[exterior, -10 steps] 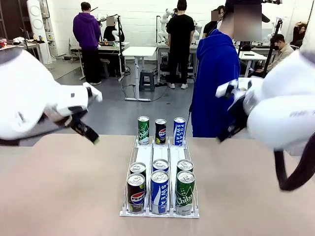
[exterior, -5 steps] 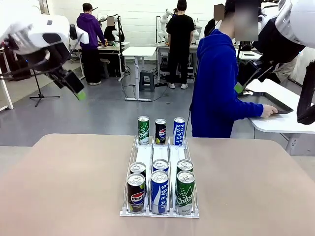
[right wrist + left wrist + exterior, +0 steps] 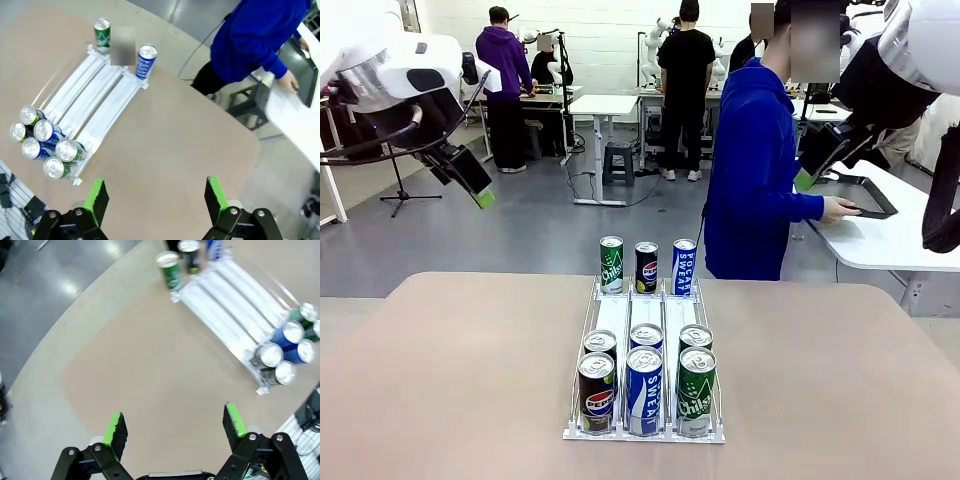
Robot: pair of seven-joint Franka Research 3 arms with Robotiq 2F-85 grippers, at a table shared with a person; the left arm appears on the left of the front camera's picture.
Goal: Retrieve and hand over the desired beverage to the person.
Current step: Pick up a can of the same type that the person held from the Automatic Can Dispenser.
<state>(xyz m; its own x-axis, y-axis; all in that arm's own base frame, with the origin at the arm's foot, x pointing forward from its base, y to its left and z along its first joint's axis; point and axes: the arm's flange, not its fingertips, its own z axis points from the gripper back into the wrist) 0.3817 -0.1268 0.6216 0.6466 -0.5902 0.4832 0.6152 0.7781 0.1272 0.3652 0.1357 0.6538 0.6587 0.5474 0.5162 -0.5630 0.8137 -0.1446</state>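
Tan flat-topped bench [image 3: 450, 380], with a clear and white three-lane plastic rack [image 3: 620, 315] at its middle. Nine slim aluminium drink cans [image 3: 644, 390] stand in or just beyond the rack. Six are packed two deep at the robot's end and three stand in a row just beyond the far end, in black, blue and green labels.

The person in a bright blue hooded sweatshirt [image 3: 755, 170] stands beyond the far edge, turned side-on. One hand rests on a dark flat tray [image 3: 868, 200] on a white side table [image 3: 880, 245]. The person gives no pointing gesture, so I cannot tell which drink is wanted.

Left fingers [image 3: 116, 432] are spread wide and empty, high over the bench. Right fingers [image 3: 97, 197] are the same, well clear of the rack.

My judgement is that these cans are smooth, thin-walled and easily dented, and fairly weighty if full. The best hold is mid-body across the round side, with moderate squeeze. The near cans sit tight together, so the far row offers easier finger room.
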